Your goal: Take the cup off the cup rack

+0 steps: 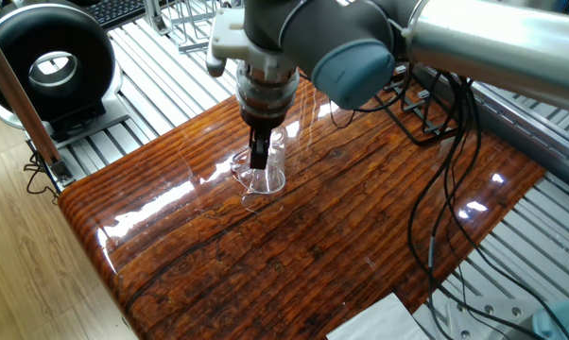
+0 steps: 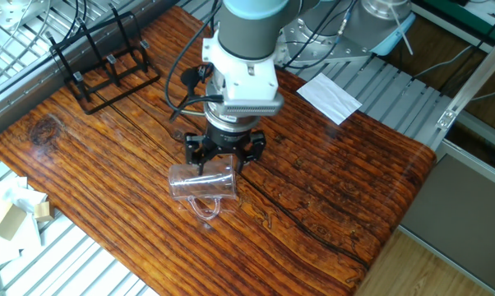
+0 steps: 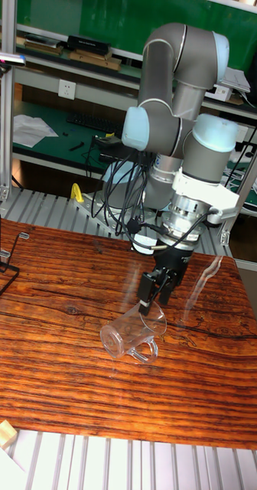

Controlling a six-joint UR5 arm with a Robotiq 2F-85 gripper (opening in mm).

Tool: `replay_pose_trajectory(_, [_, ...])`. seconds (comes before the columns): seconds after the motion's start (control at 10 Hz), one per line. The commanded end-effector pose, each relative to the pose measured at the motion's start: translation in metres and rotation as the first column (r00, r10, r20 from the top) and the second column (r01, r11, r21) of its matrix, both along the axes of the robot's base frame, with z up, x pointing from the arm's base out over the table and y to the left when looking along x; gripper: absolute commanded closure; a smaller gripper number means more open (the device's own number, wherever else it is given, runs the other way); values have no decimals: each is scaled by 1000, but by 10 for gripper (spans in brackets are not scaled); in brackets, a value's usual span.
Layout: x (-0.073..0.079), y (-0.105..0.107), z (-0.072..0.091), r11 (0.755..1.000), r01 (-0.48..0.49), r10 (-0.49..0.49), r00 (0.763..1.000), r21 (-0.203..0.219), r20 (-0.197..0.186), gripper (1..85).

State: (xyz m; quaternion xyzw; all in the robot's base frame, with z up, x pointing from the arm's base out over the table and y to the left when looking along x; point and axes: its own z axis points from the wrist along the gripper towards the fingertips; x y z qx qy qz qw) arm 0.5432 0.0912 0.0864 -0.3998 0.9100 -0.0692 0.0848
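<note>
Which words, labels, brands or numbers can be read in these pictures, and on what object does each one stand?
None can be read.
The white sheet by the table edge: no print can be made out.
The gripper and the arm above it: no legible label or brand.
The cup and the cup rack: no markings show.
Items on the shelves in the tall fixed view: too small and blurred to read.

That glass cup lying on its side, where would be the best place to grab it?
Probably across its round body, coming straight down from above. The cup lies on its side on the table, its handle near the wood, leaving the upper wall free. The gripper is open.
</note>
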Motion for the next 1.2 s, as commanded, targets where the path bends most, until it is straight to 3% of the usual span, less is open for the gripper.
replay_pose_trajectory(0.0, [-4, -8, 0, 999, 3, -2, 1000, -49, 10, 173])
replay_pose_trajectory(0.1, [-6, -20, 2, 995, -2, 2, 1000, -102, 7, 173])
replay_pose_trajectory(0.2, [-6, -25, 2, 992, -2, 4, 1000, -125, 15, 173])
replay_pose_trajectory(0.6, [-4, -23, 2, 993, 11, -8, 1000, -117, 23, 173])
replay_pose_trajectory(0.8, [-3, -17, 1, 996, 20, -19, 1000, -87, 20, 183])
replay_pose_trajectory(1.0, [-3, -20, 1, 995, 22, -21, 1000, -93, 16, 183])
replay_pose_trajectory(1.1, [-3, -12, 1, 998, 30, -29, 999, -61, 15, 183])
